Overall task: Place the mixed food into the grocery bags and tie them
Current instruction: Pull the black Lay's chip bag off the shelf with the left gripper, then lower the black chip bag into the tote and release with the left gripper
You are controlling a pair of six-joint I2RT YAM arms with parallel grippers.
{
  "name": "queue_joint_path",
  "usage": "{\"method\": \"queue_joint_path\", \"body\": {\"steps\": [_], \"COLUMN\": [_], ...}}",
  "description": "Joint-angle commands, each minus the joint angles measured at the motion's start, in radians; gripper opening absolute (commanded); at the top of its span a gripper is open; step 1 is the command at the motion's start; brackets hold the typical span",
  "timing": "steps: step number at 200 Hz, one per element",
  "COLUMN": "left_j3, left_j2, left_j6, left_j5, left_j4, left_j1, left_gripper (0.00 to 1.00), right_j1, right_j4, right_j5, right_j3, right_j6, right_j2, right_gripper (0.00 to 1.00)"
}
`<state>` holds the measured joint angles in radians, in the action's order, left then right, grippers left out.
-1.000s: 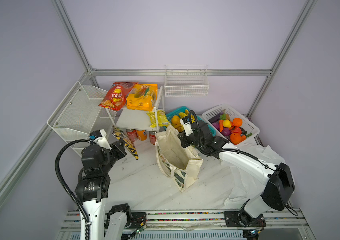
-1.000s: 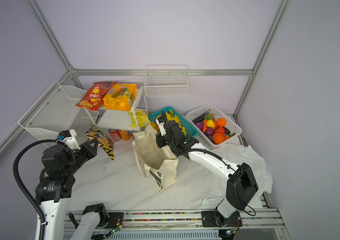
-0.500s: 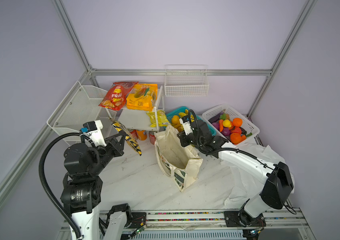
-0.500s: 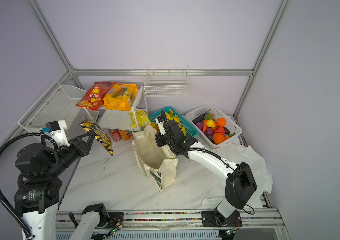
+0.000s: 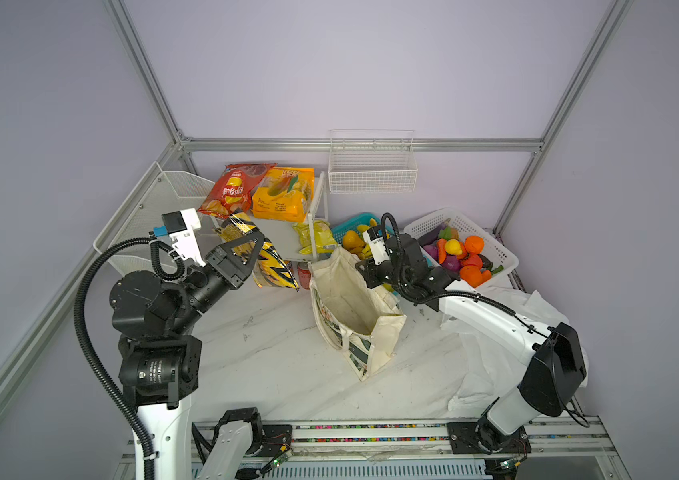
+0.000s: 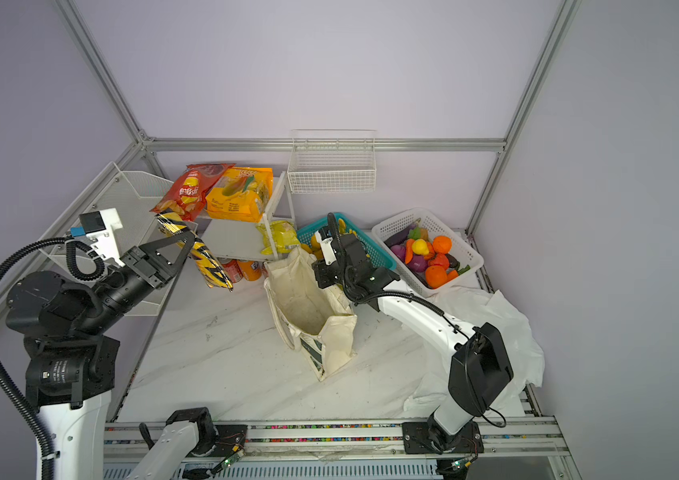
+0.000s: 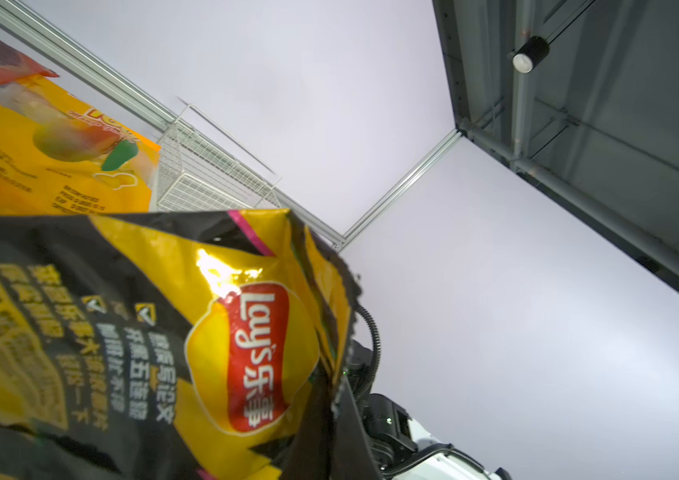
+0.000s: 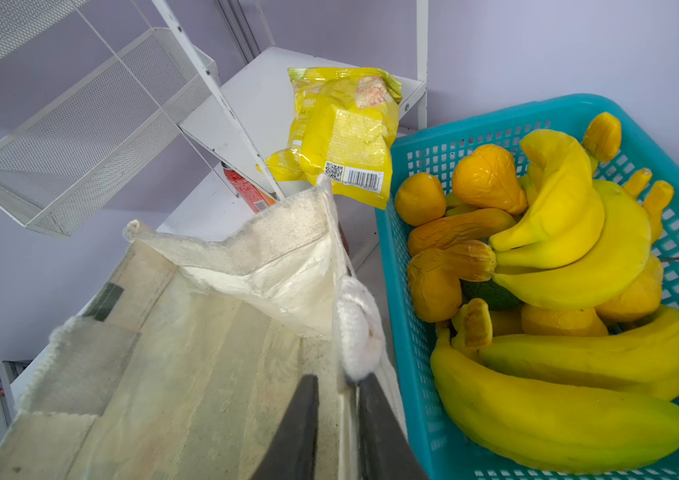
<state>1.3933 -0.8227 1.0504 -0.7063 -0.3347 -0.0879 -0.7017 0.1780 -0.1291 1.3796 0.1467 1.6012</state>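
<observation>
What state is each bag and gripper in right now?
Black chip bag with yellow zigzags: held aloft.
Left gripper: shut on that bag.
Cream canvas tote: upright, mouth open.
Right gripper: slightly open, straddling the tote's rim.
Thin white plastic carrier bag: lying crumpled.

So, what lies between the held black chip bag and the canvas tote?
Between the black chip bag and the canvas tote stand a red can and an orange can, under the shelf; a top view shows it.

Snacks: we see a red chip bag [image 5: 231,195] touching a big orange-yellow packet [image 5: 283,199] atop the white shelf [image 5: 279,241].
Wall: we see a white wire basket [image 5: 372,170] hanging.
Drinks: we spot soda cans [image 6: 248,270] on the counter [image 5: 271,353], under the shelf.
</observation>
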Motion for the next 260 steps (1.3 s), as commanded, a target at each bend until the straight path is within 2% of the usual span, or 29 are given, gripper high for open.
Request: {"method": "queue_joint_path", "body": {"steps": [1, 22, 54, 83, 122, 171, 213, 260], "left_j3": [0.043, 0.039, 0.063, 0.090, 0.079, -0.027, -0.077, -0.186], "left_j2": [-0.005, -0.033, -0.121, -0.203, -0.267, -0.238, -0.213, -0.181], "left_j6": [0.133, 0.157, 0.127, 0.092, 0.085, 0.094, 0.112, 0.177], "left_j5": [0.019, 0.076, 0.183, 0.264, 0.351, 0.494, 0.562, 0.579], "left_j4": [0.176, 0.203, 0.213, 0.219, 0.244, 0.248, 0.210, 0.236], "left_j1": [0.049, 0.118, 0.331, 0.500, 0.659, 0.781, 0.861, 0.894], "left_gripper": [0.00, 0.00, 0.00, 0.00, 0.00, 0.00, 0.00, 0.00], "right_j1": [0.007, 0.008, 0.010, 0.021, 0.055, 0.130, 0.148, 0.147], "right_j4": [0.016, 0.030, 0.047, 0.077, 0.135, 0.197, 0.214, 0.218], "right_j5": [-0.013, -0.015, -0.004, 0.040, 0.163, 0.335, 0.384, 0.379], "right_j3": [0.042, 0.059, 0.075, 0.081, 0.079, 0.065, 0.059, 0.048], "right_j6": [-0.007, -0.008, -0.013, -0.031, -0.076, -0.106, -0.122, -0.119], "right_j2": [-0.001, 0.000, -0.010, -0.039, -0.112, -0.200, -0.222, -0.273], "right_gripper": [0.25, 0.32, 0.44, 0.46, 0.47, 0.48, 0.49, 0.49]}}
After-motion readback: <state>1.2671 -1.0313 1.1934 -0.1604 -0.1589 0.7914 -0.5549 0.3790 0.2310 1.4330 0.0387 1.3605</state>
